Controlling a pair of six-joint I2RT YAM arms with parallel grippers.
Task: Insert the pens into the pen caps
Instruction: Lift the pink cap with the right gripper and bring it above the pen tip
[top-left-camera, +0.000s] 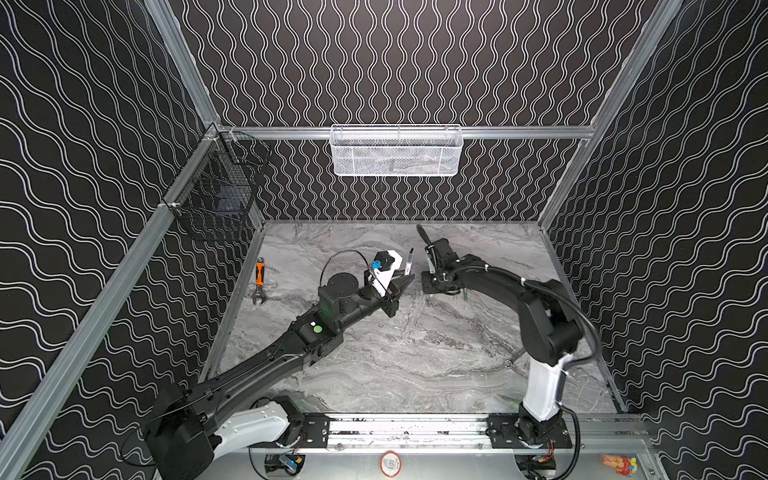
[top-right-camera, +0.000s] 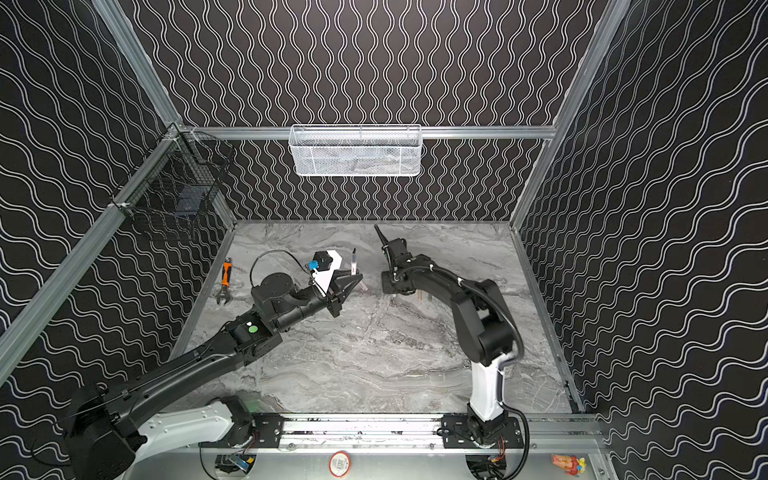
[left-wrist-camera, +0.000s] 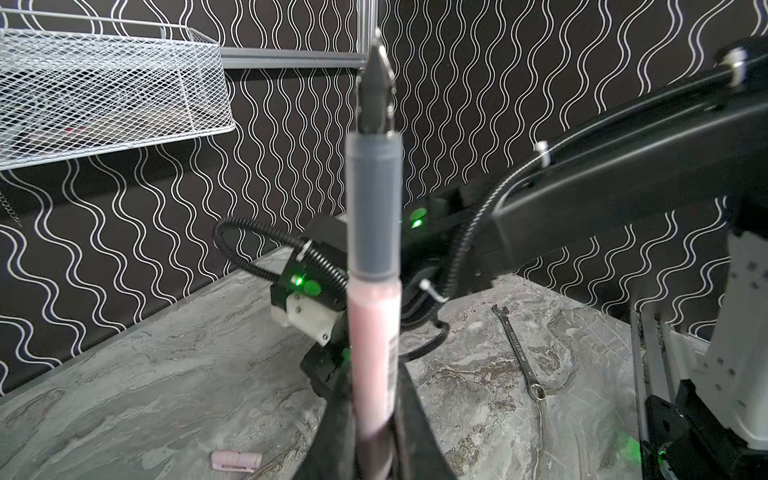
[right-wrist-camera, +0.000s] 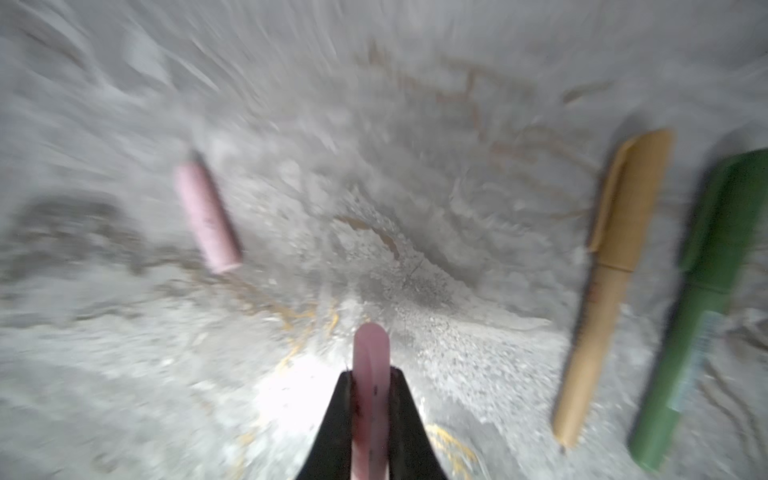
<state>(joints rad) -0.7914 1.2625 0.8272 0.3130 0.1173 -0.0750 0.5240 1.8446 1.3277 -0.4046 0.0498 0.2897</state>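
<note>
Firmly clamping a pink pen (left-wrist-camera: 374, 353) in the left fingers (left-wrist-camera: 419, 432), upright, dark tip up. Pinching a pink cap (right-wrist-camera: 371, 374) in the right fingers (right-wrist-camera: 332, 428), at three o'clock from the pen, over the surface (top-left-camera: 415, 365). Farther out, lying flat: capped gold pen (right-wrist-camera: 615, 282) beside capped green pen (right-wrist-camera: 706, 311); wrench (top-left-camera: 259, 280) at nine o'clock.

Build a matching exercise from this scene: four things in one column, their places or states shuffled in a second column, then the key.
Column one
1. pink pen
2. gold-tan pen
3. orange-handled wrench
4. right gripper

Column two
A. shut on a pink pen cap
B. lying on the table beside the green pen
C. clamped in the left gripper
D. lying on the table by its left edge

Pairs: 1-C, 2-B, 3-D, 4-A
</note>
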